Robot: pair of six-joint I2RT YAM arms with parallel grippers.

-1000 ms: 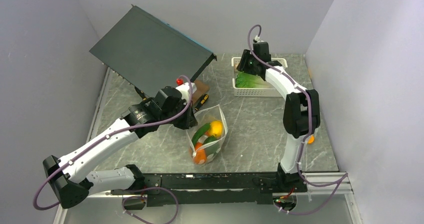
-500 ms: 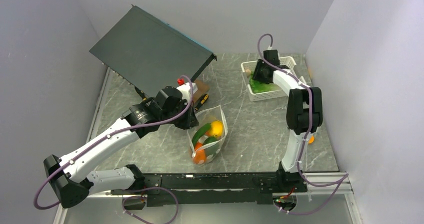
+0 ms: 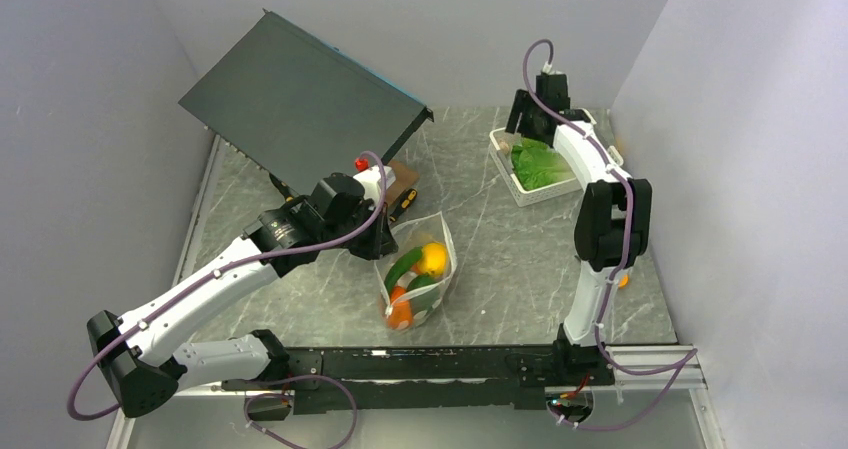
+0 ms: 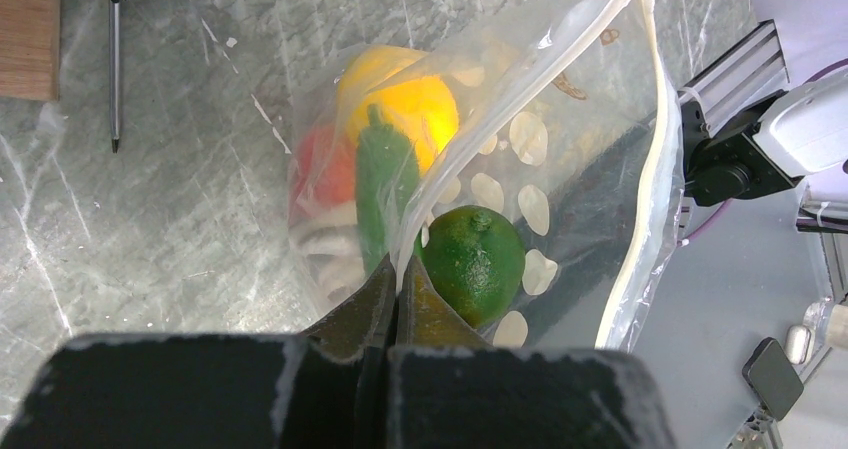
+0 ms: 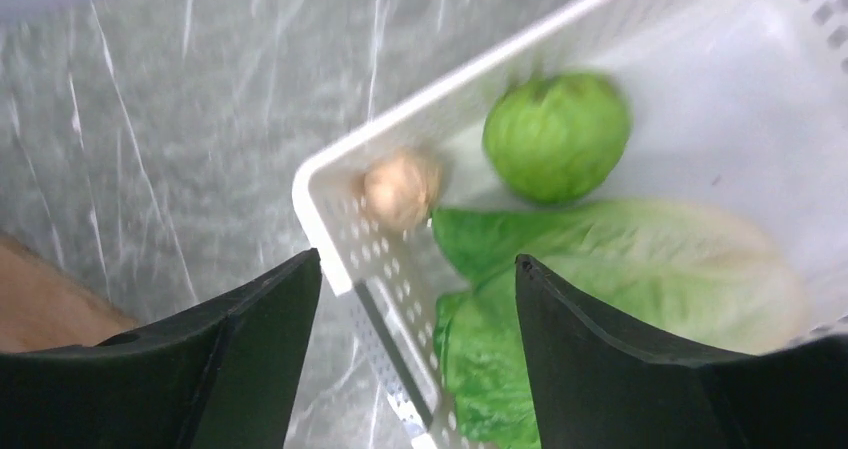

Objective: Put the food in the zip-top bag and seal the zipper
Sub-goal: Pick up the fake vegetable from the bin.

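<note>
The zip-top bag (image 3: 417, 269) stands open mid-table, and my left gripper (image 3: 384, 241) is shut on its near mouth edge. In the left wrist view the gripper (image 4: 397, 271) pinches the clear dotted film; the zipper (image 4: 655, 169) curves down the right. Food inside: a yellow-orange fruit (image 4: 405, 99), a green pepper (image 4: 385, 184), a lime (image 4: 472, 264), a red piece (image 4: 320, 164). My right gripper (image 5: 418, 269) is open above the corner of the white basket (image 5: 330, 209), which holds lettuce (image 5: 600, 259), a round green piece (image 5: 557, 134) and a beige piece (image 5: 400, 189). It holds nothing.
A dark flat panel (image 3: 300, 94) leans at the back left. A screwdriver (image 4: 113, 59) and a wooden block (image 4: 30, 34) lie beside the bag. The basket (image 3: 505, 161) sits askew at the back right near the wall. A small orange thing (image 3: 622, 280) lies behind the right arm.
The basket slid right and turned askew. My right gripper moved to the right and opened wider. The left arm and the bag stayed still.
</note>
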